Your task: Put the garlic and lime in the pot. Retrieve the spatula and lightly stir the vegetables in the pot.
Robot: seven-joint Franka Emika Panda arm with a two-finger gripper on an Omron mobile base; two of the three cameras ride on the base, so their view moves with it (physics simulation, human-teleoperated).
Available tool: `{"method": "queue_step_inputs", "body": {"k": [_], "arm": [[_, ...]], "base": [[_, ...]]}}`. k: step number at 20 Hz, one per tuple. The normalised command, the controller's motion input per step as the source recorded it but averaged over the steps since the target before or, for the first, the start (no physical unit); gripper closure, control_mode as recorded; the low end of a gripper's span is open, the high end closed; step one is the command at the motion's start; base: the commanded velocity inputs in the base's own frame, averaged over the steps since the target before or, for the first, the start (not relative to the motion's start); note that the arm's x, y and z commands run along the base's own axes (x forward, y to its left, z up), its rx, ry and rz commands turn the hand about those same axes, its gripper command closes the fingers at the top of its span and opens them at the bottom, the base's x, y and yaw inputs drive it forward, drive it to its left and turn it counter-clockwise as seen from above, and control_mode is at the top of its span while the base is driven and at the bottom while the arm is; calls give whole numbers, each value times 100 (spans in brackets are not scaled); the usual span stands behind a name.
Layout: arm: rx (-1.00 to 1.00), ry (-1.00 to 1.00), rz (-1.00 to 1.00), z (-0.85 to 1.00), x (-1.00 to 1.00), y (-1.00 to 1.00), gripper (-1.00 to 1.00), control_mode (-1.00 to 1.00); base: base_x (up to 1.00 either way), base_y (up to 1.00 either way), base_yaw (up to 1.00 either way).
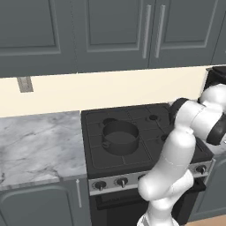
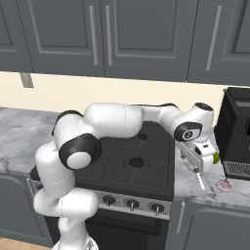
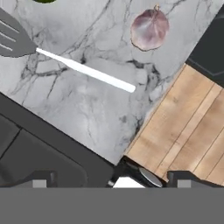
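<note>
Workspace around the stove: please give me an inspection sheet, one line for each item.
Surface: marble counter right of the stove.
Job's things: pot on a burner, nothing seen inside; garlic, spatula and lime lie on the counter.
Clutter: nothing seen.
Tool: tool open, holding nothing, above the counter.
Cables: nothing seen.
Surroundings: grey cabinets; dark appliance beside the garlic.

The lime (image 3: 44, 1) and spatula (image 3: 65, 54) blade are cut off by the hand view's edge.
</note>
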Motion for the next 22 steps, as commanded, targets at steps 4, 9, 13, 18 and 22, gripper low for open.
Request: {"method": "queue_step_inputs", "body": {"k": [4, 9, 13, 18, 22], "arm": [[0, 3, -22, -33, -6, -63, -100, -100], [0, 0, -1, -18, -4, -7, -100, -100], [0, 0, 0, 0, 0, 0, -100, -100], [-7, 0, 0, -48, 1, 0, -100, -100], [-21, -14, 3, -36, 0, 0, -100, -100]], "base": [[0, 0, 0], [0, 0, 0], [0, 0, 0], [0, 0, 0], [0, 0, 0]]}}
